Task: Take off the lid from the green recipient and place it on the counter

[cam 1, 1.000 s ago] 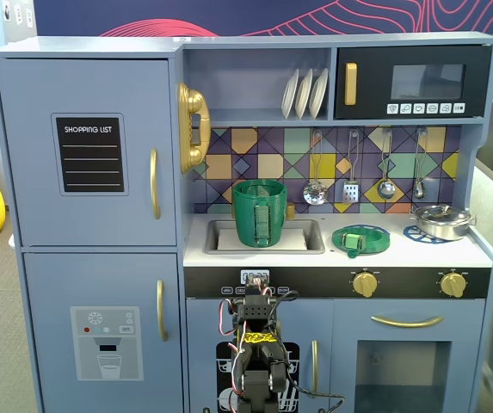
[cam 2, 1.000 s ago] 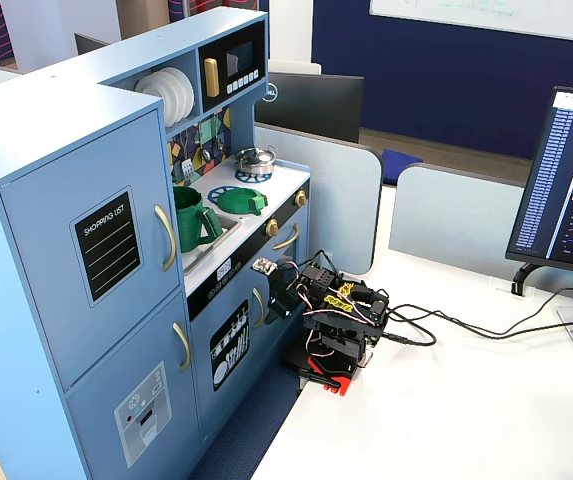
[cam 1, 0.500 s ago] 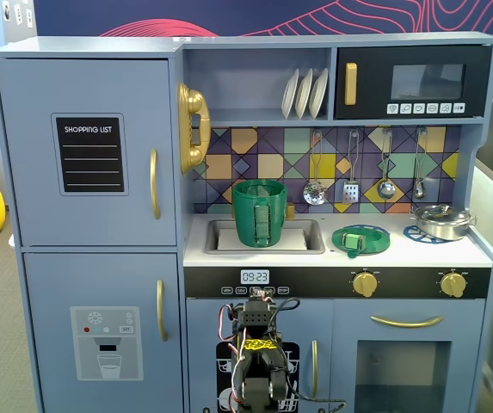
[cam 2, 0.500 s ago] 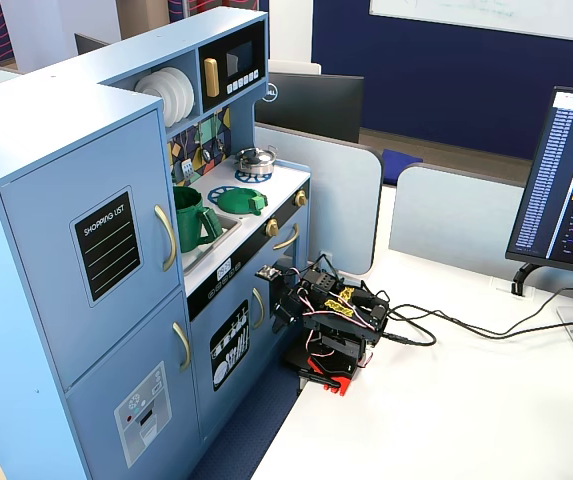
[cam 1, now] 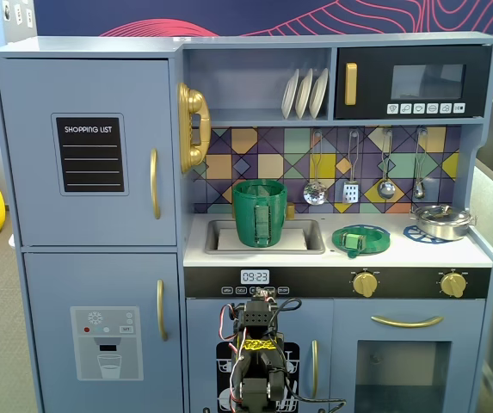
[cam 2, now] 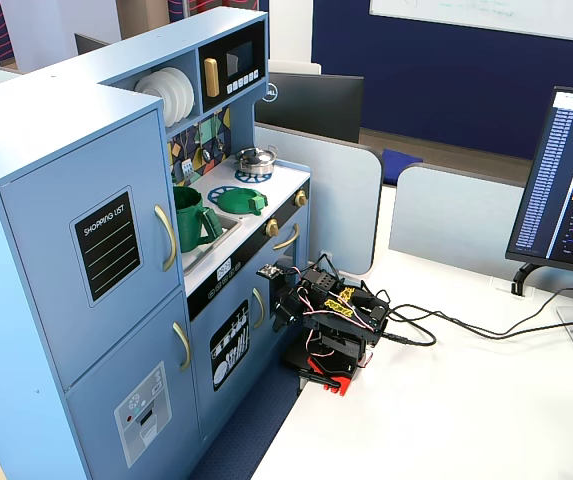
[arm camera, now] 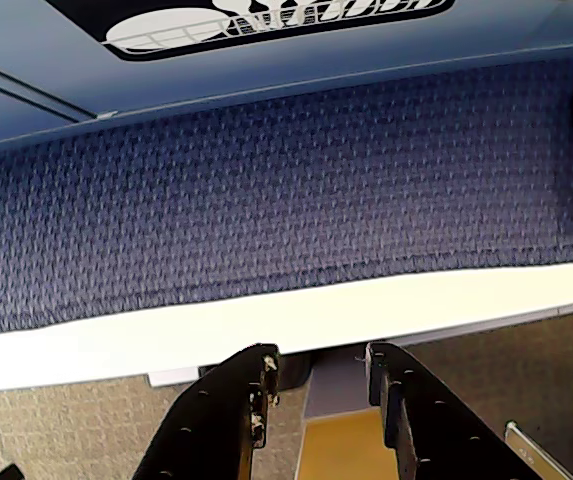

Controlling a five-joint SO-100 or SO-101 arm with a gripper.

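While gripper (arm camera: 318, 375) gapes empty | flat green knobbed lid (cam 1: 360, 239) on counter (cam 1: 452, 252)

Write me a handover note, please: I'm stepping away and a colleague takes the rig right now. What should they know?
Gripper: empty, jaws slightly apart, arm folded low in front of the toy kitchen, pointing at the floor in the wrist view.
Green recipient: standing in the sink, open top, no lid on it.
Lid: lying flat on the counter, right of the sink in a fixed view, on the nearer burner ring.
Silver pot: on the far right burner, untouched.
Done: lid is off and placed on the counter.
Left: nothing obvious; the arm looks parked.
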